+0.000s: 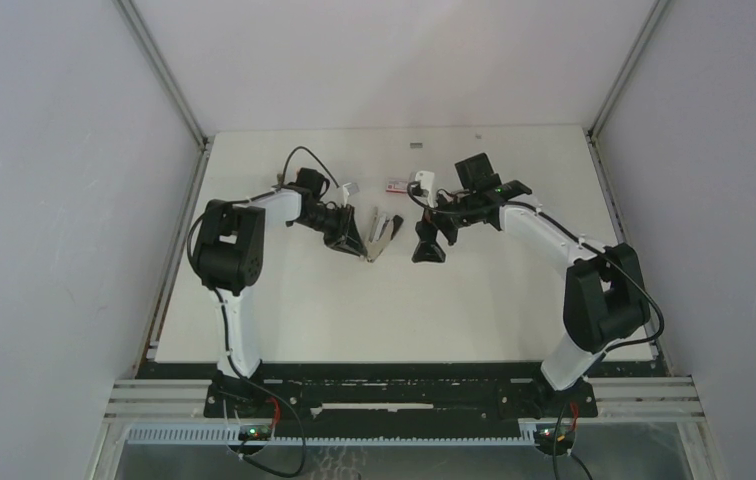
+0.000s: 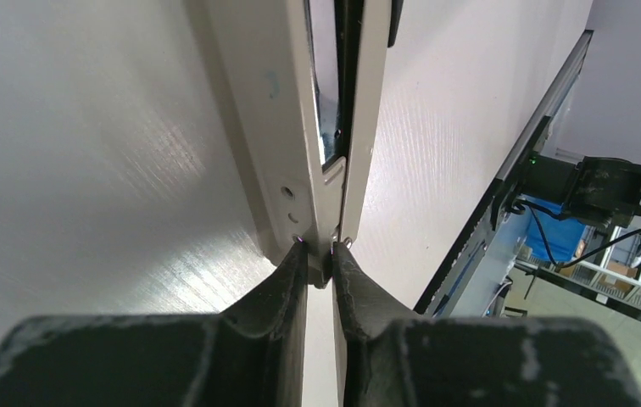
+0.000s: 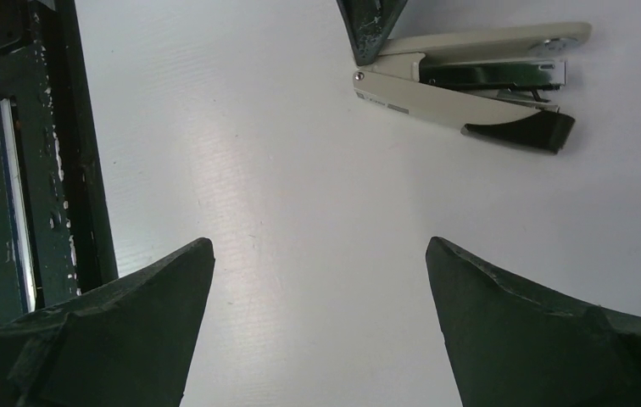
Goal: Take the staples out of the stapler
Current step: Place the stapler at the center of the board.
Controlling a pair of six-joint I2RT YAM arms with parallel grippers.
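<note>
Left wrist: fingers (image 2: 287, 284) pinch the stapler (image 2: 258, 93) at its hinge edge.

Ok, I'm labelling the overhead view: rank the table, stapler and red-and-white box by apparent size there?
Largest: table.
Then: stapler.
Smallest: red-and-white box, clearly shorter than the stapler, though it lies slightly farther from the camera.

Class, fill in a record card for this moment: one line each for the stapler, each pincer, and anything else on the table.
Stapler: lying on the table, arms slightly spread in a V
Left pincer: shut on the stapler's hinge end
Right pincer: open, over bare table, apart from the stapler
Other item: red-and-white box, beyond the stapler
</note>
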